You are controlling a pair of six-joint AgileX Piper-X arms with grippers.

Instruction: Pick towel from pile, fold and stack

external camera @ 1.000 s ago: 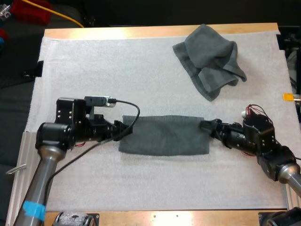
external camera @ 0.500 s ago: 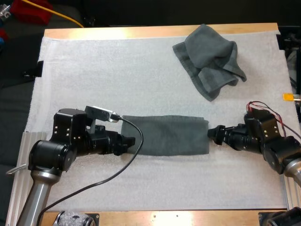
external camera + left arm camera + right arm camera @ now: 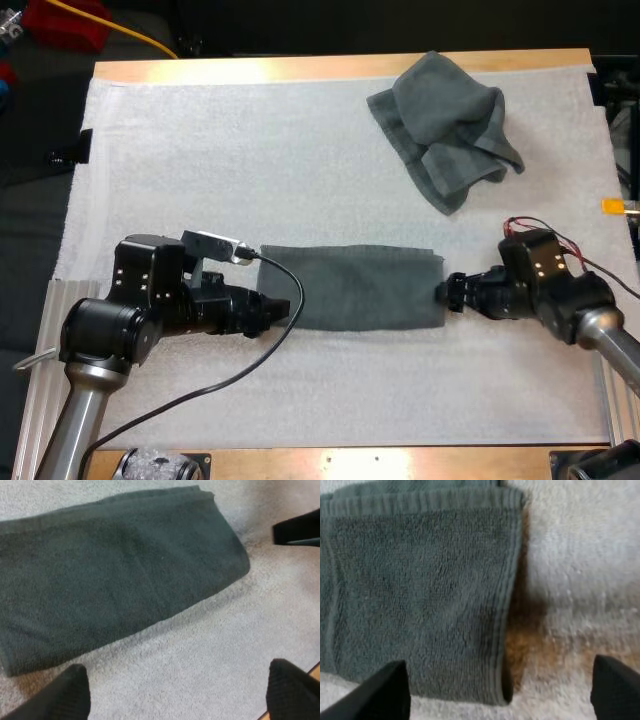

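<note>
- The wooden table point(image 3: 400, 463) shows as bare strips along its near and far edges, with the white foam mat point(image 3: 330, 390) spread over the rest of it.
- The left gripper point(image 3: 283, 306) is raised high over the mat at the left short end of the dark grey-green folded towel point(image 3: 350, 288).
- In the left wrist view, its two black fingers point(image 3: 67, 694) stand spread apart over bare mat, clear of the cloth and holding nothing.
- The folded towel lies flat on the mat between the two grippers as a long rectangle running left to right.
- The right gripper point(image 3: 447, 292) points at the towel's right short end, just beside its hemmed edge.
- In the right wrist view, its black fingers point(image 3: 614, 689) are also spread wide and pinch nothing. One is over the corner of the towel and the other is over bare mat.
- A second dark grey-green towel, crumpled into a loose heap point(image 3: 445, 125), sits on the far right of the mat, well apart from the folded towel and both grippers.
</note>
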